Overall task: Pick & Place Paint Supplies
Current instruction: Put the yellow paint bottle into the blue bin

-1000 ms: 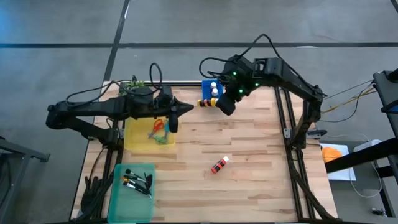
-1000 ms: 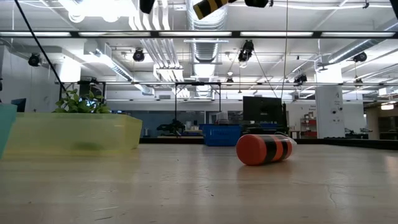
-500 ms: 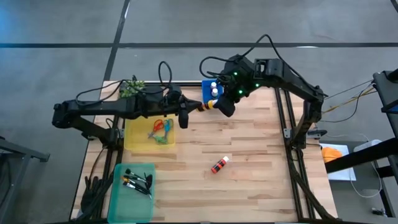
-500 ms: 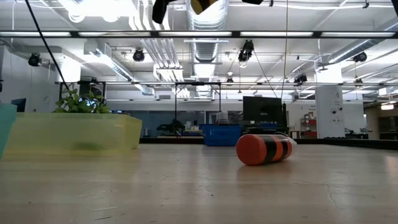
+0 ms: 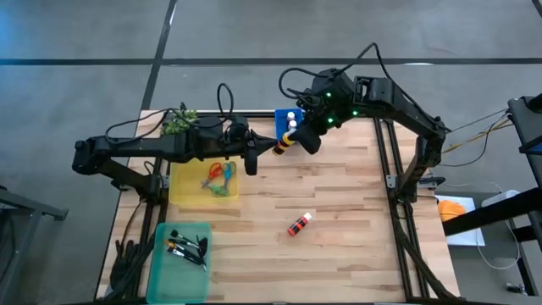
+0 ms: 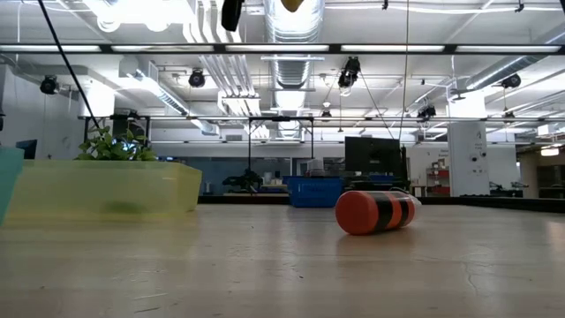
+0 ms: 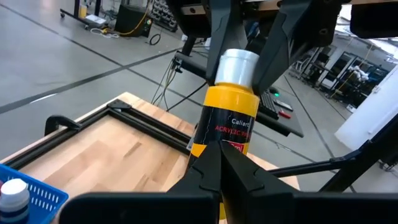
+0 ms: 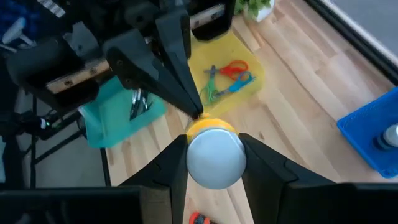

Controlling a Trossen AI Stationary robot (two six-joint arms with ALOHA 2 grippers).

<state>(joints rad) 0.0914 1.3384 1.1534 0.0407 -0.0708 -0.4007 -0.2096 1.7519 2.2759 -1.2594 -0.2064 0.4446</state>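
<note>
Over the past second the left arm has swung from above the yellow tray [image 5: 182,191] toward the upper centre of the high view, its left claw [image 5: 269,146] now pinched together, tips meeting the base of a yellow paint bottle [image 5: 285,142]. The right claw [image 5: 298,139] is clamped on that bottle's white cap end, holding it in the air just beside the blue basket [image 5: 280,116] at the surface's far edge. A red bottle [image 5: 297,224] lies alone mid-surface, bare wood [image 5: 339,195] open around it. Scissors [image 5: 217,178] rest in the yellow tray; brushes [image 5: 188,247] fill the green tray [image 5: 161,271] at lower left.
</note>
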